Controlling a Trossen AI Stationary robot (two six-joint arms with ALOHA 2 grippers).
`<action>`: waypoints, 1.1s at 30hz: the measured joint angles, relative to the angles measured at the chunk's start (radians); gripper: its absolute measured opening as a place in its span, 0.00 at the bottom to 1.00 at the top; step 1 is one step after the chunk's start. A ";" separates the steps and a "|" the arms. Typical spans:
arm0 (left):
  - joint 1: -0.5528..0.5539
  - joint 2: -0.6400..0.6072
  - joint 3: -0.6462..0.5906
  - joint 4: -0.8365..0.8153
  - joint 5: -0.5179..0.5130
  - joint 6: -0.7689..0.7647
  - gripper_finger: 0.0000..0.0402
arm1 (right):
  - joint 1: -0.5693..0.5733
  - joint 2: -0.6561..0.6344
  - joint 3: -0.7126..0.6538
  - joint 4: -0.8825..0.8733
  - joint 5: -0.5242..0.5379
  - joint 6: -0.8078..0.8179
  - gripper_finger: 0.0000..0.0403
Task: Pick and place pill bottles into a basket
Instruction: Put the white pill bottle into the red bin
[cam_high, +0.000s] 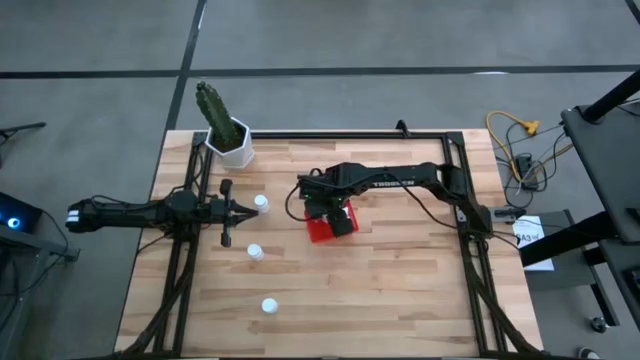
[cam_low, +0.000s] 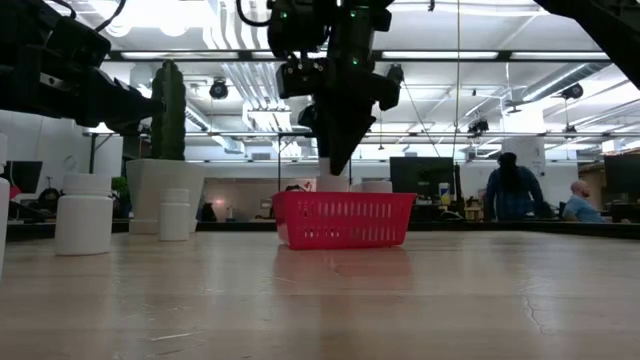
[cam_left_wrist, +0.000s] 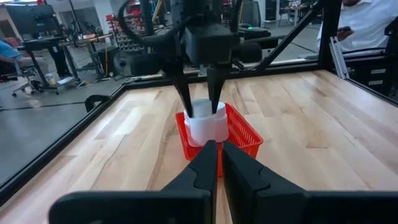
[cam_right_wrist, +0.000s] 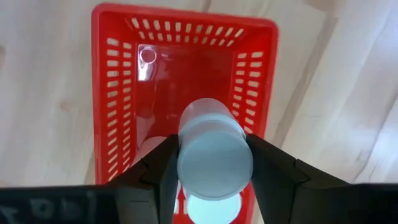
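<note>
My right gripper (cam_left_wrist: 199, 106) hangs over the red basket (cam_right_wrist: 186, 81), fingers pointing down, shut on a white pill bottle (cam_left_wrist: 205, 124). The basket stands on the table's middle (cam_high: 320, 232). In the low view a second bottle's cap (cam_low: 376, 186) shows above the basket's rim. Three more pill bottles stand on the table's left half (cam_high: 261, 203), (cam_high: 255, 252), (cam_high: 269, 306). My left gripper (cam_high: 235, 210) waits level at the left, shut, beside the farthest of them. My right gripper pinches the pill bottle's upper end (cam_left_wrist: 203, 109) between its two fingers, one on either side. The fingers (cam_right_wrist: 273, 163) come from above, pointing down. The bottle hangs upright below them, its lower end (cam_low: 333, 186) below the basket's rim.
A white pot with a green cactus (cam_high: 230, 140) stands at the far left corner. A dark frame (cam_high: 460, 190) runs along the table's sides. Bare wood lies near and right of the basket. People sit in the room behind the table.
</note>
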 joint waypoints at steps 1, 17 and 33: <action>0.000 0.000 0.000 0.000 0.000 0.000 0.01 | 0.000 0.000 -0.007 0.006 0.000 -0.002 0.37; 0.000 0.000 0.000 0.000 0.000 0.000 0.01 | -0.005 0.000 -0.075 0.059 0.019 -0.007 0.37; 0.000 0.000 0.000 0.000 0.000 0.000 0.01 | -0.005 0.000 -0.075 0.060 0.103 0.001 0.42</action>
